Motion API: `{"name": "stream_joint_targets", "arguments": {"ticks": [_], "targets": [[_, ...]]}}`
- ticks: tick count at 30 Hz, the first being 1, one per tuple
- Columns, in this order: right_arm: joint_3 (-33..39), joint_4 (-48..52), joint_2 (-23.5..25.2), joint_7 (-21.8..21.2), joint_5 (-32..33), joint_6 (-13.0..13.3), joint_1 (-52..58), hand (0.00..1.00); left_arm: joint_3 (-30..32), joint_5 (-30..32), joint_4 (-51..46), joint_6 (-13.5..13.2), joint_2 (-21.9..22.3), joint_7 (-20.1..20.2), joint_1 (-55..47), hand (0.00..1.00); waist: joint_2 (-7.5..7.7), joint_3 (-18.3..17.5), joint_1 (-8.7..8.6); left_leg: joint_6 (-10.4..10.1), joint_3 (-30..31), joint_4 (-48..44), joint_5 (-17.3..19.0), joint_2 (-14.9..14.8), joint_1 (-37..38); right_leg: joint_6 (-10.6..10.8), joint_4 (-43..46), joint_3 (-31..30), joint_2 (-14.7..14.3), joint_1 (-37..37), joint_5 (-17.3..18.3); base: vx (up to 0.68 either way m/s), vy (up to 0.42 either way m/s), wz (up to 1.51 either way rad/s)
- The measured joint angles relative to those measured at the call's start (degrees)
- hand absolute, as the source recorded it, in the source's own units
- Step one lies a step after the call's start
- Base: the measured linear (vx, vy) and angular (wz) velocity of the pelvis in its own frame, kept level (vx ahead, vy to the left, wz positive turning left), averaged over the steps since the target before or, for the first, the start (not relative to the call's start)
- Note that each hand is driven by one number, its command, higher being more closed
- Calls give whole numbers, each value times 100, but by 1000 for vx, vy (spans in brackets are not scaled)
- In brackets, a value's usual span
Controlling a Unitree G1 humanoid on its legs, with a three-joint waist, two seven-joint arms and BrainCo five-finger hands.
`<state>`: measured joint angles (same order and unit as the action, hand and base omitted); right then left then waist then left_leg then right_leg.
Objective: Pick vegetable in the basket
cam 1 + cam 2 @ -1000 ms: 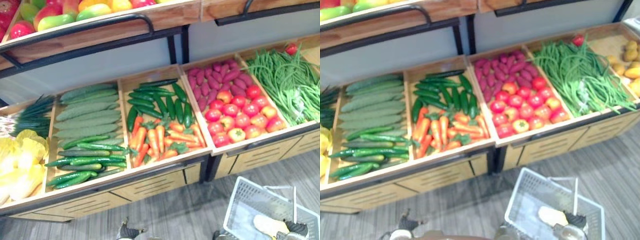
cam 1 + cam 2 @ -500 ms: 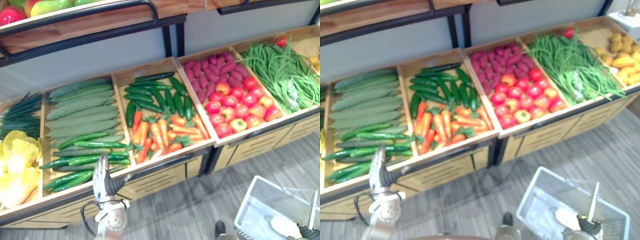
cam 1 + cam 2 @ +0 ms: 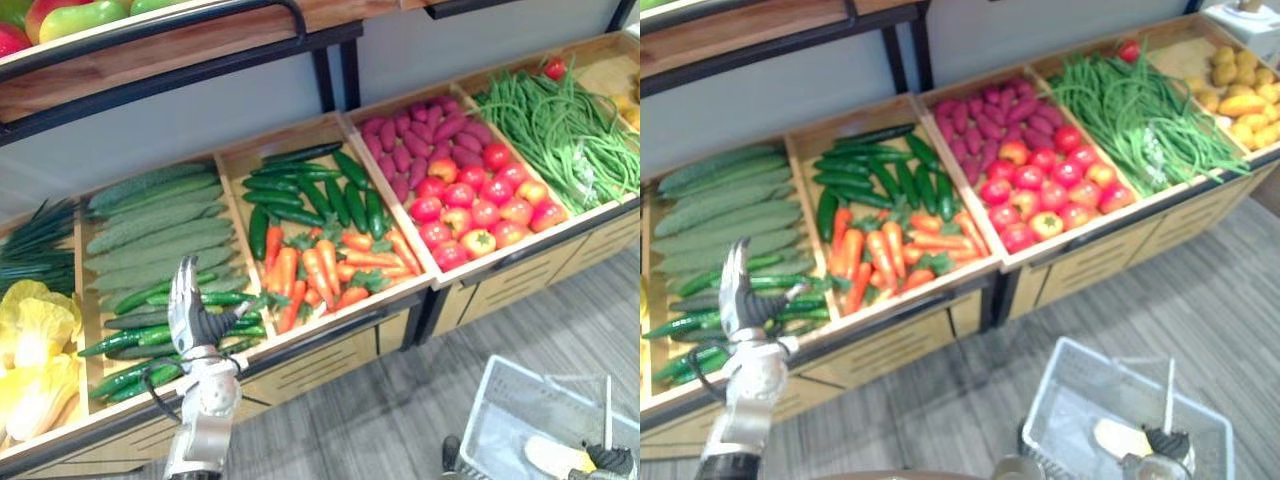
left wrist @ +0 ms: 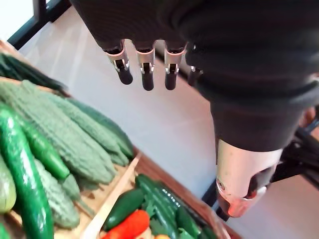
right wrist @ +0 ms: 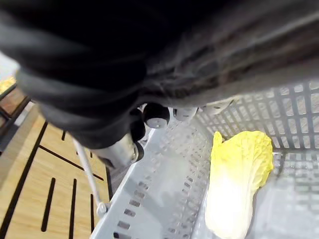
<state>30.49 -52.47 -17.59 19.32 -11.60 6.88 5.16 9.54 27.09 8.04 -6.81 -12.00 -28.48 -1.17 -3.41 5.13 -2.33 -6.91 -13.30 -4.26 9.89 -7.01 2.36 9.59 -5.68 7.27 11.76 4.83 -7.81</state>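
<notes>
1. Wooden bins [image 3: 310, 366] hold produce; over the cucumbers [image 3: 150, 326] the left hand [image 3: 190, 312] is held up, fingers straight, empty.
2. A yellow cabbage [image 5: 239, 179] is lodged inside the white basket [image 5: 164, 191].
3. At its rim the right hand [image 5: 154, 115] is partly cut off; its fingers are nearly closed.

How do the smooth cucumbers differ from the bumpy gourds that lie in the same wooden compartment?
The cucumbers are dark, glossy green; the gourds are paler and dull. The cucumbers have smooth skin and are slimmer; the gourds are ridged and thicker. The cucumbers lie at the front of the compartment, the gourds at the back. Both are long, green and lie roughly crosswise in it.
</notes>
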Motion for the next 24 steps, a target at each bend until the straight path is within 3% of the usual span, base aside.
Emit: {"name": "stream_joint_targets", "arguments": {"ticks": [5,8,10,24], "targets": [[-10,263,-4,-109,-219,-132,-136,100,128,-1122,878,421,-28,307,687,0,38,24,-91,-18,-54,-37,14,-15,-1,-41,-21,-63,-26,26,-31,-20,-23,-6],[-105,306,-4,-109,-306,-151,-230,100,216,-1129,1350,577,-144,300,1073,0,56,36,-93,-38,-160,-83,32,-49,-21,-78,-21,-156,-67,103,-62,-51,-50,-19],[-194,337,-2,-114,-426,-164,-282,100,231,-1129,1667,740,-213,281,1326,0,59,39,-206,-49,-183,-96,40,-74,-21,-84,-23,-173,-93,117,-68,-36,-47,-10],[-234,459,0,-104,-427,-260,-265,100,200,-1051,2306,896,-212,228,2144,0,71,222,-369,-111,-361,-100,80,-163,20,-103,-35,-319,-203,196,-118,-13,-30,-7]]}}
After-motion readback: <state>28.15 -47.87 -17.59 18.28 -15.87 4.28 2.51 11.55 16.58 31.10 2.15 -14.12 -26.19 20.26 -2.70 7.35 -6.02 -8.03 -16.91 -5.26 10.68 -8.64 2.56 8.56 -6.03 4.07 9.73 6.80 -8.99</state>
